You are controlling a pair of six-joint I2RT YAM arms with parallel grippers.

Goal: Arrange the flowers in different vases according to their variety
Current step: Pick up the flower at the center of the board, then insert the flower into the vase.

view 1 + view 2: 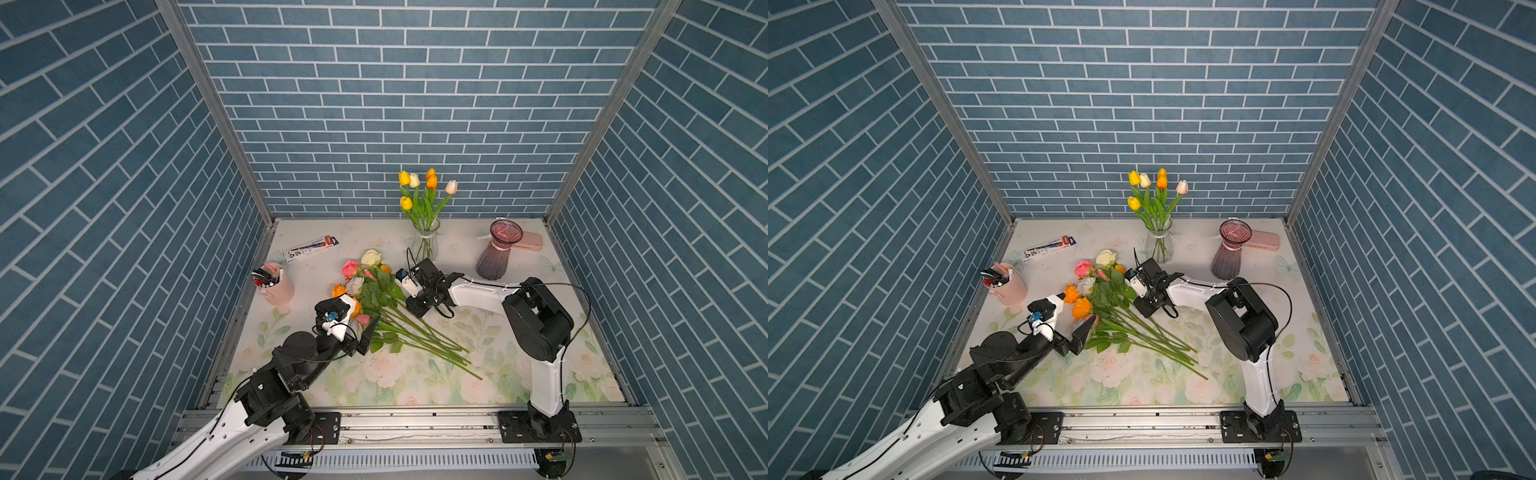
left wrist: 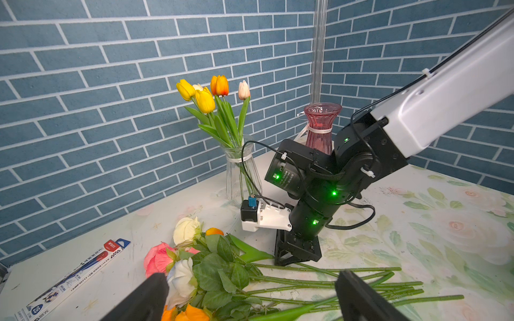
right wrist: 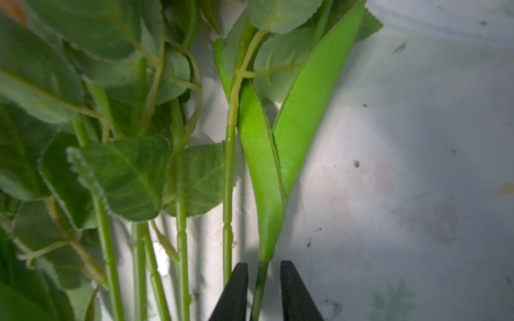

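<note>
Several tulips [image 1: 428, 187] stand in the clear ribbed vase [image 1: 424, 245] at the back. To its right, the purple-pink vase [image 1: 496, 253] holds nothing. A bunch of roses [image 1: 374, 286] lies mid-table, stems toward the front right, with a small orange tulip head [image 2: 214, 231] among them. My right gripper [image 3: 263, 266] points down at the bunch's far edge. It is open only narrowly, its jaws astride a smooth-leaved tulip stem [image 3: 261, 280], with a gap on one side. My left gripper [image 2: 251, 275] hovers wide open over the rose heads.
A pink pen cup [image 1: 276, 286] stands at the left. A long pencil box [image 1: 309, 247] lies at the back left. A pink case [image 1: 532, 242] lies behind the purple-pink vase. Brick-patterned walls close three sides of the floral tablecloth [image 1: 478, 357].
</note>
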